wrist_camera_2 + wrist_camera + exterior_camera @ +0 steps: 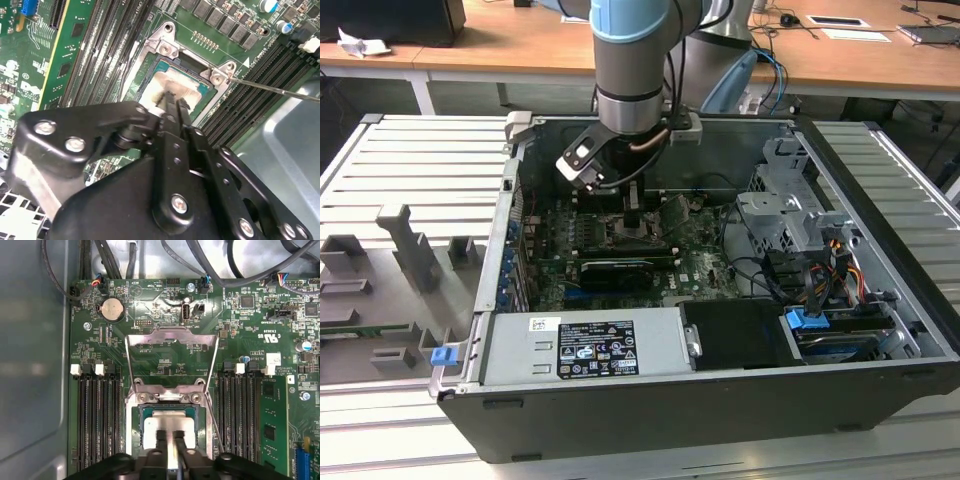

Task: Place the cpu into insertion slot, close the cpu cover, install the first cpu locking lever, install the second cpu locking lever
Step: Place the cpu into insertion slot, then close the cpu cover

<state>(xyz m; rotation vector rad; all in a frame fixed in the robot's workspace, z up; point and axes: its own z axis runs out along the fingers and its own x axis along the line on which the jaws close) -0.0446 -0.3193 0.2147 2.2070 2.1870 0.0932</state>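
The cpu (170, 419) lies flat in the insertion slot (133, 432), its silver top showing between green edges. My gripper (170, 434) hangs just above it, fingertips drawn close together with nothing held. The second wrist view gives the same picture: cpu (176, 82) seated in the slot (136, 75), gripper (173, 101) over its near edge. The cpu cover (172, 335) stands swung back, away from the socket. Both thin wire locking levers (127, 360) (215, 365) are released; one lever (272, 89) sticks out sideways. In the exterior view the gripper (631, 208) reaches down inside the computer case (650, 405).
Black memory slots (97, 425) flank the socket on both sides, and a green card (272, 430) stands beyond them. Cables (200, 262) hang along the case wall. A drive cage (790, 205) and wire bundle (820, 275) sit at the exterior view's right.
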